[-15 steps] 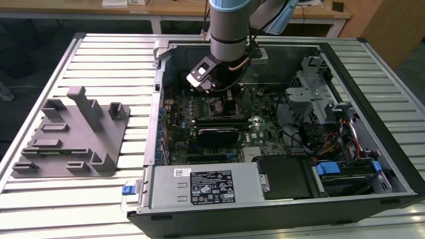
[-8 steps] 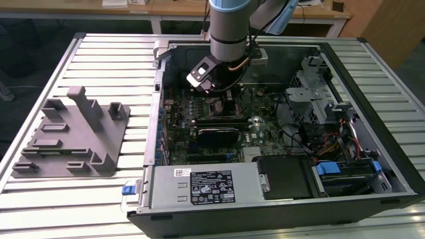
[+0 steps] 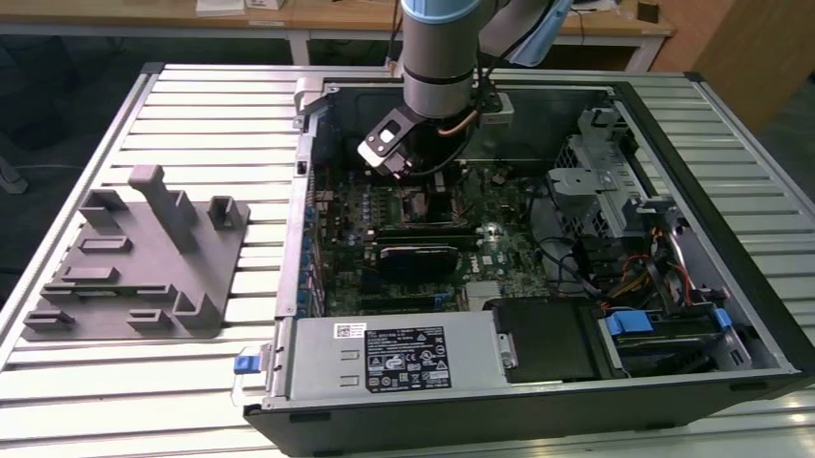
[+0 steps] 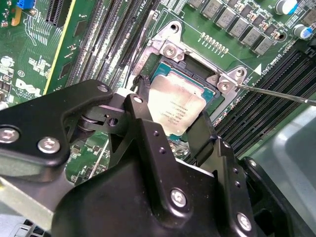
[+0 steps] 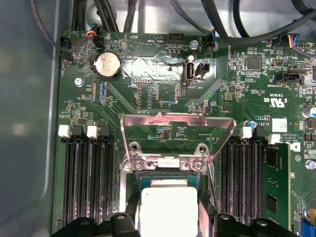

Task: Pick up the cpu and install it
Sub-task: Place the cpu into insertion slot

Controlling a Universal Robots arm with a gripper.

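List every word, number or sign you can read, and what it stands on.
Only a little can be read with confidence.
cpu: faint lines of print on its metal top, too blurred.
motherboard: DELL, E93839 and a UL mark in white; other white markings, too small.
power supply label: white print on black, too small.
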